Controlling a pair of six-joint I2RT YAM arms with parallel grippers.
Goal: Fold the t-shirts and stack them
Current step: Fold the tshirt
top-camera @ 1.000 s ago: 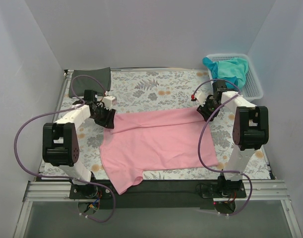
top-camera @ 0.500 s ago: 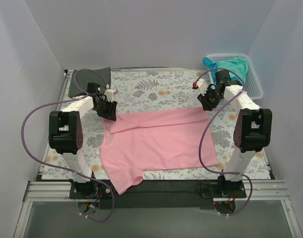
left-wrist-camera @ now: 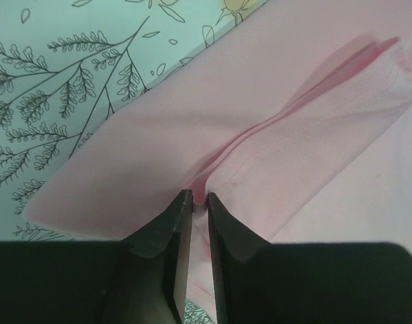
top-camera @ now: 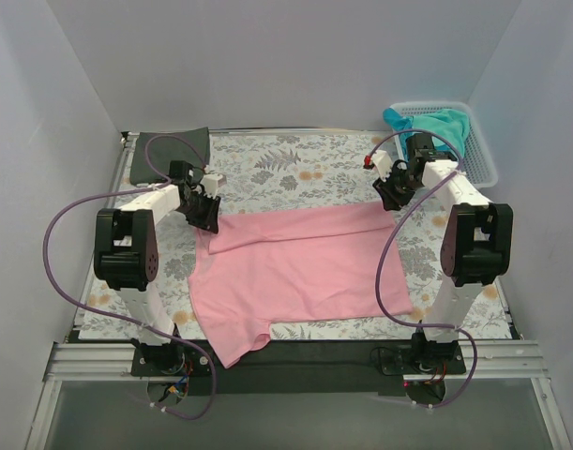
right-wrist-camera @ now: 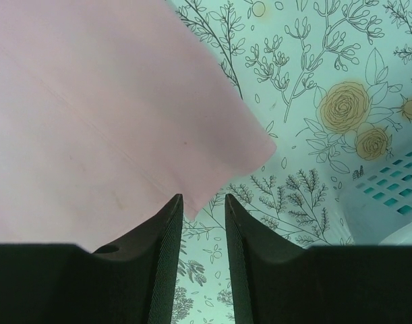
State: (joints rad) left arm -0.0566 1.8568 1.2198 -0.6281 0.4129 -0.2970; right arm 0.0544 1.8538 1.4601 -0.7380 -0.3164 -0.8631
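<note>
**Take both ends of the fold before carrying it**

The pink t-shirt [top-camera: 295, 262] lay across the middle of the surface [top-camera: 295, 169], its far edge doubled over toward the near edge. The left end effector [left-wrist-camera: 194, 202] was nipped narrowly on a pleat of that fold. The right end effector [right-wrist-camera: 203, 202] stood slightly parted just beside the fold's right corner, gripping nothing. It probably needed to catch both layers there, so that the two ends could travel level.

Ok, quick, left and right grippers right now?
Left gripper: closed on a fold of the pink t-shirt.
Right gripper: open, holding nothing, at the shirt's corner.
</note>
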